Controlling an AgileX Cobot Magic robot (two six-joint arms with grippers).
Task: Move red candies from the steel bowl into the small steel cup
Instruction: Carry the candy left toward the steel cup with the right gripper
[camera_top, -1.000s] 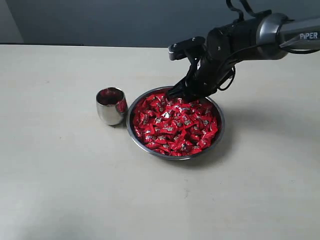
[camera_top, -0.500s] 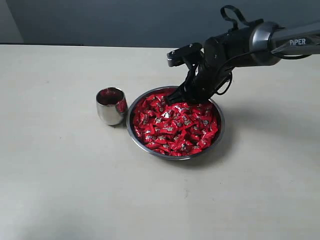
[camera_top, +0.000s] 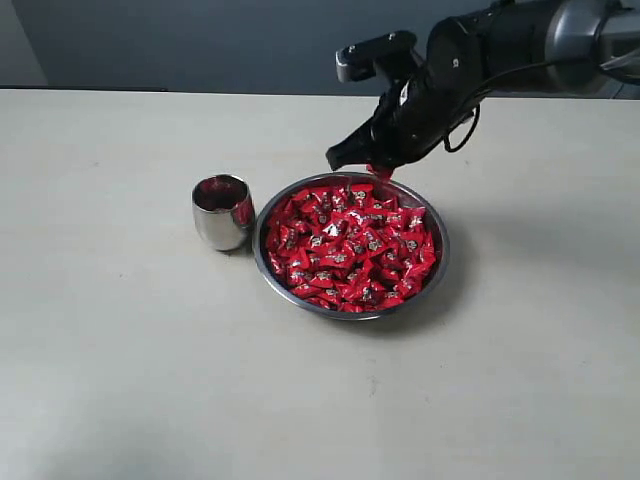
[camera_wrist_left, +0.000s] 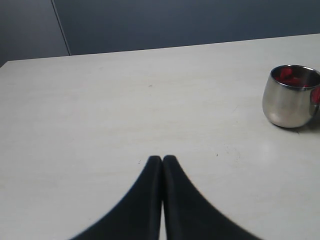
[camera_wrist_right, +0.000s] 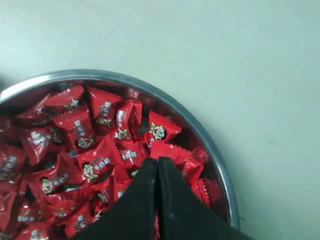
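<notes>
The steel bowl (camera_top: 350, 316) sits mid-table, heaped with red candies (camera_top: 350, 245). My right gripper (camera_top: 372, 168) hangs just above the bowl's far rim, shut, with a red candy (camera_top: 380, 173) pinched at its tips. The right wrist view shows the shut fingers (camera_wrist_right: 158, 160) over the candies (camera_wrist_right: 90, 145) near the bowl's rim (camera_wrist_right: 210, 140), a red wrapper (camera_wrist_right: 172, 151) poking out at the tips. The small steel cup (camera_top: 222, 210) stands upright just left of the bowl, with red candies (camera_wrist_left: 290, 75) inside it. My left gripper (camera_wrist_left: 162, 158) is shut on nothing over bare table, apart from the cup (camera_wrist_left: 292, 97).
The pale table (camera_top: 120, 360) runs wide around the bowl and cup. A dark wall (camera_top: 200, 40) backs its far edge. The right arm (camera_top: 520, 50) reaches in from the upper right.
My right gripper has risen out of the candy pile and shifted slightly back, now above the bowl's far rim with a candy in its tips. Bowl and cup have not moved.
</notes>
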